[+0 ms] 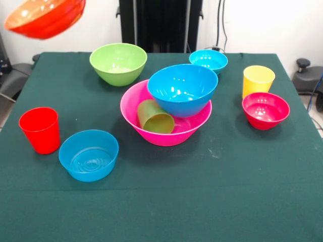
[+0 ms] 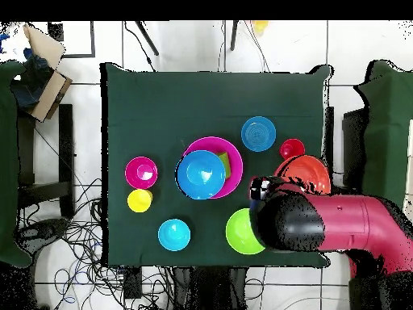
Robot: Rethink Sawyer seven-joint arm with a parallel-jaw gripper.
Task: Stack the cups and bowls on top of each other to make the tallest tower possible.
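1. The table point(image 1: 161, 212) has a dark green cloth on it.
2. The robot arm point(image 2: 339, 226) is red and black. From above, it reaches over the table's right side.
3. The pink bowl point(image 1: 166, 132) is the biggest bowl. It sits in the middle of the table.
4. The large blue bowl point(image 1: 182, 89) sits tilted on the pink bowl's far rim.
5. The orange bowl point(image 1: 46, 17) is up in the air at the top left corner of the front view. From above, the orange bowl point(image 2: 305, 173) shows just past the arm's black end. The gripper's jaws are closed on the bowl.
6. The lime green bowl point(image 1: 118, 63) stands at the back.
7. The small blue bowl point(image 1: 89, 154) is near the front, beside the red cup point(image 1: 40, 129).
8. The cyan bowl point(image 1: 208, 60) is at the back.
9. The magenta-red bowl point(image 1: 265, 109) is just beside the yellow cup point(image 1: 258, 79).
10. The green cup point(image 1: 154, 117) lies on its side inside the pink bowl.
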